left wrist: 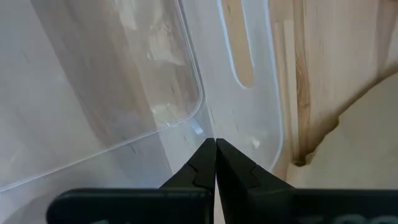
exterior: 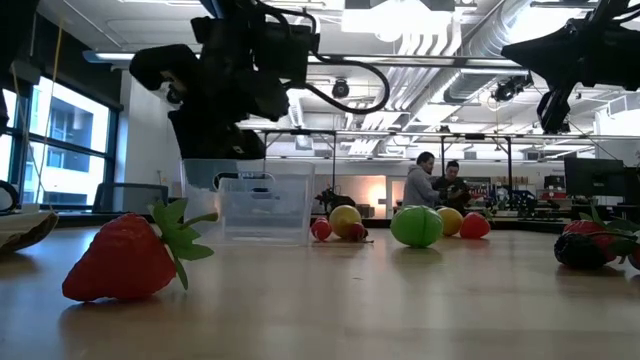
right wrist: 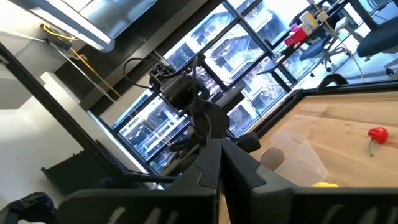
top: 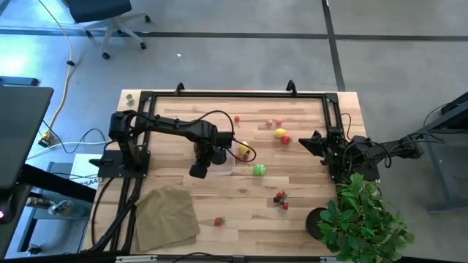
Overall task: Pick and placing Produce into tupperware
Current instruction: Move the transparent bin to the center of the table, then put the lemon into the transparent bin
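Clear glossy plastic tupperware (exterior: 263, 208), pale wood-grain table (top: 307, 197), matt tan cloth (top: 167, 216), glossy toy strawberry (exterior: 125, 258)

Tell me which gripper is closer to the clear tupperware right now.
Left. The left gripper sits shut at the tupperware rim; the right gripper waits far across the table's right edge.

A tan cloth (top: 167, 215) lies flat on the wooden table (top: 307, 212) at about seven o'clock, near the front edge. A leafy potted plant (top: 362, 219) sits at the five o'clock corner — its leaves spill past the table's edge. Off the table, an office chair (top: 110, 18) stands at eleven o'clock. Two people (exterior: 437, 185) show far back in the room.
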Robot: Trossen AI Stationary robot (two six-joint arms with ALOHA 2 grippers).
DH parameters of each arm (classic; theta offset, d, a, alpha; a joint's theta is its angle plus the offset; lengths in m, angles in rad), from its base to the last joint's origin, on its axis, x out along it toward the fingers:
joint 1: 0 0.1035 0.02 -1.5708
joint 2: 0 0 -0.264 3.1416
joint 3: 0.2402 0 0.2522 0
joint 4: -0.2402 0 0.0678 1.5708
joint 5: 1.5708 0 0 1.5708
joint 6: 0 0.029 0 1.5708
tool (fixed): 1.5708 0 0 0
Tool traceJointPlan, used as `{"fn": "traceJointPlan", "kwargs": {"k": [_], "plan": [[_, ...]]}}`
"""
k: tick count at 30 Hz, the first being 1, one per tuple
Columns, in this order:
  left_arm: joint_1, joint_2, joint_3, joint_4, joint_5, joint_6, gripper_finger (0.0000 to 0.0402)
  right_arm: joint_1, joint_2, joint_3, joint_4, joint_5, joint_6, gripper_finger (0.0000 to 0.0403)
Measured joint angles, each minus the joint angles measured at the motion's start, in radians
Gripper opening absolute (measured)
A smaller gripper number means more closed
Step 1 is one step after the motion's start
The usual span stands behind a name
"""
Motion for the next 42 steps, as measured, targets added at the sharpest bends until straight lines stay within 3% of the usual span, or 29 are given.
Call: {"fn": "traceJointPlan", "kwargs": {"k": [14, 23, 30, 35, 42], "plan": [[0.002, -0.031, 0.004, 0.084, -0.045, -0.041, 0.0001, 0.0, 0.0, 0.0, 0.0, -0.001, -0.004, 0.0], [0.016, -0.129, 0.152, 0.097, -0.148, -0.059, 0.0001, 0.0, 0.006, 0.001, -0.001, 0.001, -0.008, 0.0], [0.096, -0.258, 0.231, 0.11, -0.212, -0.048, 0.0001, 0.0, 0.011, 0.001, 0.0, 0.002, -0.012, 0.0], [0.182, -0.334, 0.232, 0.11, -0.202, -0.018, 0.0001, 0.0, 0.011, 0.001, 0.001, 0.002, -0.024, 0.0], [0.295, -0.393, 0.14, 0.176, -0.055, 0.03, 0.0001, 0.0, 0.011, 0.001, 0.006, 0.006, -0.027, 0.0]]}}
